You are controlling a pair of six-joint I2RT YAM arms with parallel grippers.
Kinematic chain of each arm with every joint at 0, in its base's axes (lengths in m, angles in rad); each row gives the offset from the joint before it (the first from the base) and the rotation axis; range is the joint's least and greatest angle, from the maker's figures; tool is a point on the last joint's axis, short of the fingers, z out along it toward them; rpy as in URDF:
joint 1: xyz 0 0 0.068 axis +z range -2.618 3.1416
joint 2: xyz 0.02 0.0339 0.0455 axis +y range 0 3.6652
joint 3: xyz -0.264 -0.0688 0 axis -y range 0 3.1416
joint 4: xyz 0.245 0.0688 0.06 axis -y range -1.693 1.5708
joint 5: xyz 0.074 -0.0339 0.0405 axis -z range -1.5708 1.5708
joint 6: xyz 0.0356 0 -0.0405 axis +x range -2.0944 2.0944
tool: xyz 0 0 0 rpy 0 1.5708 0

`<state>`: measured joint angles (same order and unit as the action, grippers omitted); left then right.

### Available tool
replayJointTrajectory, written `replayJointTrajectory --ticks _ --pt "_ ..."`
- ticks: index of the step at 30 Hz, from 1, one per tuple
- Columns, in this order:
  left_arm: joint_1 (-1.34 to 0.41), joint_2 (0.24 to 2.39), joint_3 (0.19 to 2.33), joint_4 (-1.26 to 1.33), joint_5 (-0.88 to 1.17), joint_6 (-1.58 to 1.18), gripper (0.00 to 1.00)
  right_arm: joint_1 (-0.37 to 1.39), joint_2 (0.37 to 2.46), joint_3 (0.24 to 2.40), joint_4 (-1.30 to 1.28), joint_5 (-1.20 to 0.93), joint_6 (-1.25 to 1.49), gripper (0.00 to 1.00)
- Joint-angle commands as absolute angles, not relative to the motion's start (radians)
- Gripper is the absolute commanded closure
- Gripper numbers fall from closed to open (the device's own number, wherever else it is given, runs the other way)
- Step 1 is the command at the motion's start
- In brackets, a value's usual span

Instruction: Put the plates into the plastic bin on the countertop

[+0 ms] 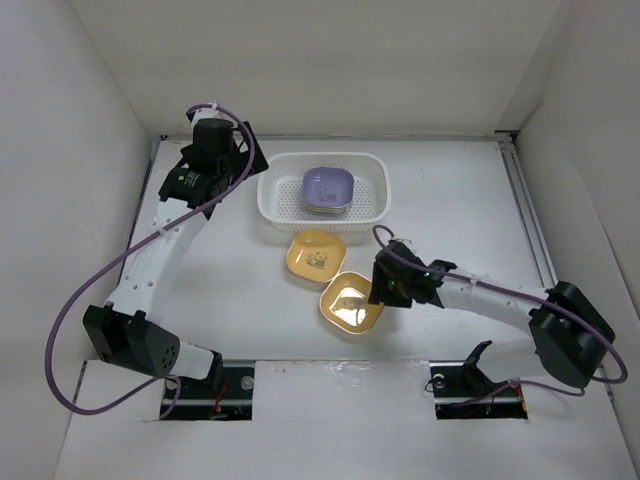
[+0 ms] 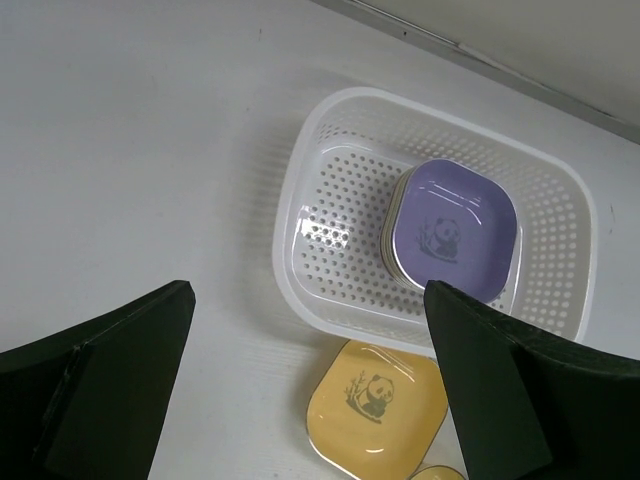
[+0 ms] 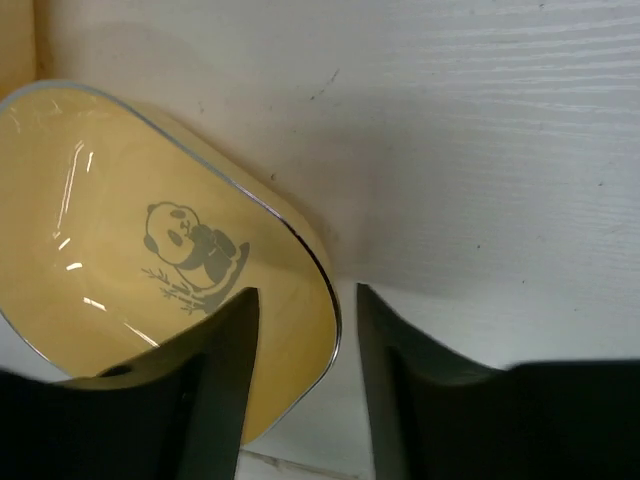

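Note:
The plastic bin (image 1: 270, 196) stands at the back middle of the countertop (image 1: 460, 215). It holds a stack of plates topped by a purple one (image 1: 328, 190) (image 2: 455, 230). Two orange-yellow panda plates lie in front of the bin, one nearer to it (image 1: 315, 254) (image 2: 375, 400) and one closer to me (image 1: 348, 305) (image 3: 120, 230). My right gripper (image 1: 378, 288) (image 3: 305, 295) is low at that closer plate's right rim. One finger (image 3: 215, 400) is inside the dish and the other (image 3: 420, 400) outside, with a gap to the rim. My left gripper (image 1: 225, 160) (image 2: 307, 290) hangs wide open and empty, left of the bin (image 2: 285, 250).
Pale walls close in the countertop on the left, back and right. A metal rail (image 1: 530, 215) runs along the right edge. Purple cables loop from both arms. Bare white surface lies left of the plates and right of the bin.

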<state>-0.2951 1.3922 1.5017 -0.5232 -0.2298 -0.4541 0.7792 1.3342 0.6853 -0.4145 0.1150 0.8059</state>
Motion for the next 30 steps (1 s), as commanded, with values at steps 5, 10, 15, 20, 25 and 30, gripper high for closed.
replayJointTrajectory --ticks 5,10,15,20,25,30 --pt "-0.298 1.367 1.522 -0.534 -0.250 -0.449 0.00 0.862 1.296 0.703 -0.419 0.176 0.854 0.81" --pt "-0.298 1.367 1.531 -0.545 -0.261 -0.449 0.00 0.925 1.188 0.712 -0.564 0.225 0.893 1.00" --pt "-0.298 1.367 1.522 -0.535 -0.250 -0.449 0.00 0.946 0.996 0.707 -0.679 0.256 0.940 1.00" --pt "-0.298 1.341 1.428 -0.492 -0.209 -0.460 0.00 0.959 0.847 0.880 -0.771 0.313 0.891 1.00" --pt "-0.298 1.287 1.283 -0.407 -0.072 -0.483 0.00 0.803 1.086 1.243 -0.733 0.299 0.622 1.00" --pt "-0.336 1.255 1.117 -0.353 -0.021 -0.502 0.00 0.625 1.480 1.619 -0.695 0.074 0.269 1.00"
